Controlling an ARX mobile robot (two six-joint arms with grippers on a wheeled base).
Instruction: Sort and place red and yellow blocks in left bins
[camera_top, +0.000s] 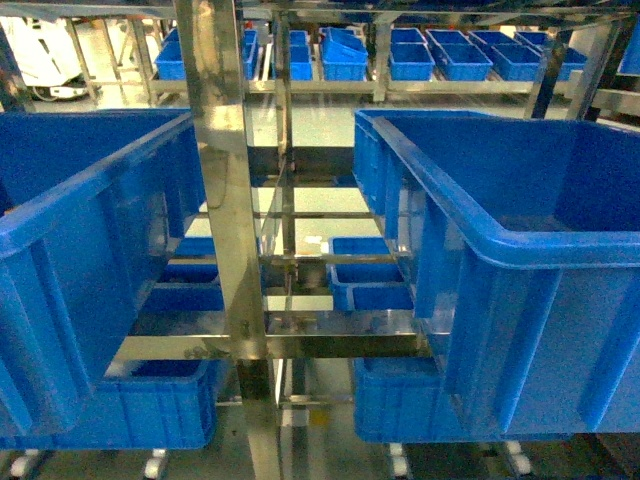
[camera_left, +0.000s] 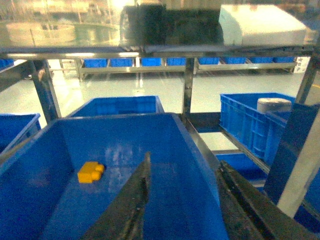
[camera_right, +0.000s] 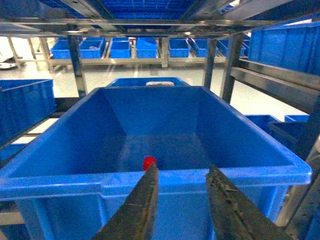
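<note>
The yellow block (camera_left: 90, 171) lies on the floor of a big blue bin (camera_left: 125, 131), towards its left side. My left gripper (camera_left: 185, 161) hangs open over this bin's right half, empty, well to the right of the block. The red block (camera_right: 149, 162) sits inside another blue bin (camera_right: 240, 175), just behind the near rim. My right gripper (camera_right: 183, 169) is open and empty in front of that rim, its left fingertip (camera_right: 151, 172) lined up just below the red block. Neither gripper nor block shows in the head view.
The head view looks between two large blue bins (camera_top: 80, 230) (camera_top: 520, 260) on a steel rack, with an upright post (camera_top: 235, 240) in the middle. Smaller blue bins (camera_top: 365, 275) stand behind and below. A white roll (camera_left: 273, 105) sits in a bin at the right.
</note>
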